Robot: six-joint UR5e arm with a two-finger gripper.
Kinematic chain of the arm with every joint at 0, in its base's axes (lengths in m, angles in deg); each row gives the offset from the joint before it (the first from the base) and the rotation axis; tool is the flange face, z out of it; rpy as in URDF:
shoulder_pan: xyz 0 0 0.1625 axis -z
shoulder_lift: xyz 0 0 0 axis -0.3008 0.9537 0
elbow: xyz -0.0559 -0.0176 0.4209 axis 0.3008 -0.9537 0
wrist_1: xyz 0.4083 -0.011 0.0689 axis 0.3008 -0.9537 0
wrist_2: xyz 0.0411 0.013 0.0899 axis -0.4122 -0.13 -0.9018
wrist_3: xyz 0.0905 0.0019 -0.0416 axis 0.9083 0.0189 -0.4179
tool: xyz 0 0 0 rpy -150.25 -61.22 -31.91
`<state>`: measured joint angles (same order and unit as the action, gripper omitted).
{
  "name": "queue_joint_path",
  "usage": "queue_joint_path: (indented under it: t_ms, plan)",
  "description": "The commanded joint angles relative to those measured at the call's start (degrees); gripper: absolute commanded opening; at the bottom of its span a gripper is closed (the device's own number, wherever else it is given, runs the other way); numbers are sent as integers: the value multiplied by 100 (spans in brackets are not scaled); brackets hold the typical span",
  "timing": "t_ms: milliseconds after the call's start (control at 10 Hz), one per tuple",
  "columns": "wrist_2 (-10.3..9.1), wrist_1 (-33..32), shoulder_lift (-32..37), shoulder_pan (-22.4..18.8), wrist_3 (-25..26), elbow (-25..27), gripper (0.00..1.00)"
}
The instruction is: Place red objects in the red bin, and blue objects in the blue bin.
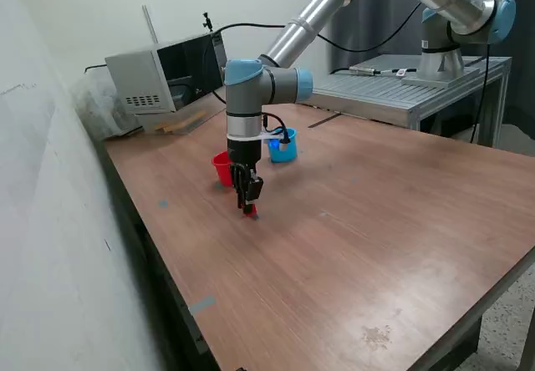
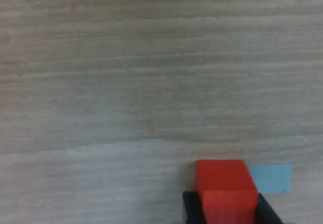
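Note:
A small red cube (image 2: 222,188) sits between the dark fingers of my gripper (image 2: 224,211), which hug both of its sides just over the wooden table. In the exterior view the gripper (image 1: 248,206) reaches down to the tabletop with the red cube (image 1: 250,211) showing at its tips. The red bin (image 1: 221,169) stands just behind the gripper, towards the exterior view's left. Farther back, partly behind the wrist, is the light-blue bin (image 1: 284,149). Light blue shows in both views.
A light-blue patch (image 2: 272,177) lies on the table beside the red cube. A grey box with a dark screen (image 1: 163,74) sits at the table's back left corner. A metal bench (image 1: 410,87) carrying the arm's base stands at the back right.

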<state>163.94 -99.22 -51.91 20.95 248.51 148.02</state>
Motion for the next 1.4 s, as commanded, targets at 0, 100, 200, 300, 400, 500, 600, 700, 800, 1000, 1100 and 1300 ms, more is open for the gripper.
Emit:
queue_joint_path:
  t_ms: [0,100,200,300,400,500,600,700,800,1000,1100,1300]
  plan:
    - [4,47,8,7,-37,8,0]
    - [13,56,8,7,-46,8,0]
    - [22,161,60,7,-55,17,0]
    - [22,258,217,-2,-81,130,0]
    - [22,259,506,-28,-160,375,0]
    - [13,267,857,-63,-196,638,0]
    - [13,320,1173,-81,-248,832,0]
    - [22,546,1394,-81,-283,860,0]
    - [22,784,1640,-37,-362,852,0]
    - [39,821,1783,146,-582,852,0]
    - [31,812,1774,383,-583,860,0]
    - [22,804,1652,648,-583,799,0]
